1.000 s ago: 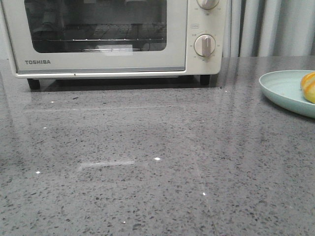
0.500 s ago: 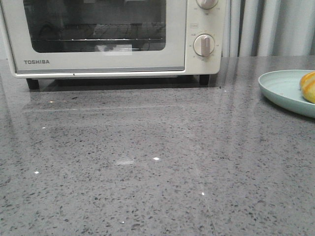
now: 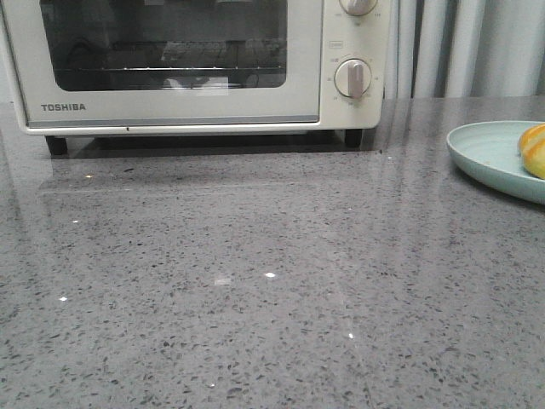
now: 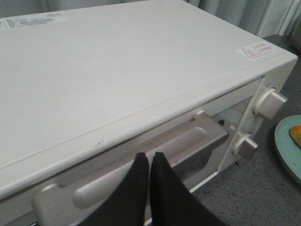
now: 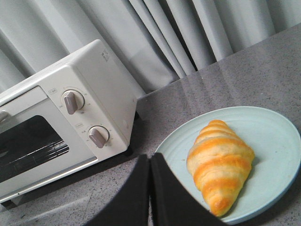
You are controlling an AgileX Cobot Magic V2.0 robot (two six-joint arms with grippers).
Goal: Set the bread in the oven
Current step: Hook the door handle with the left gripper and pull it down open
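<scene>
The cream-white oven (image 3: 183,64) stands at the back left, and its glass door looks closed. The golden-orange striped bread (image 5: 218,165) lies on a mint-green plate (image 5: 268,132) at the right; only its edge shows in the front view (image 3: 534,150). My left gripper (image 4: 149,154) is shut and empty, its tips just over the door handle (image 4: 197,136) at the oven's top front edge; whether they touch it I cannot tell. My right gripper (image 5: 149,157) is shut and empty, above the table beside the plate's oven-side rim. Neither gripper shows in the front view.
Two round knobs (image 3: 352,77) sit on the oven's right panel. A wire rack (image 3: 170,68) shows behind the glass. Grey curtains (image 3: 460,47) hang behind the speckled grey tabletop (image 3: 255,256). The plate (image 3: 490,158) reaches the right edge of the front view.
A pale reflection on the tabletop shrank and shifted right, and reflections in the oven glass shifted. The oven, plate and bread have not moved.
</scene>
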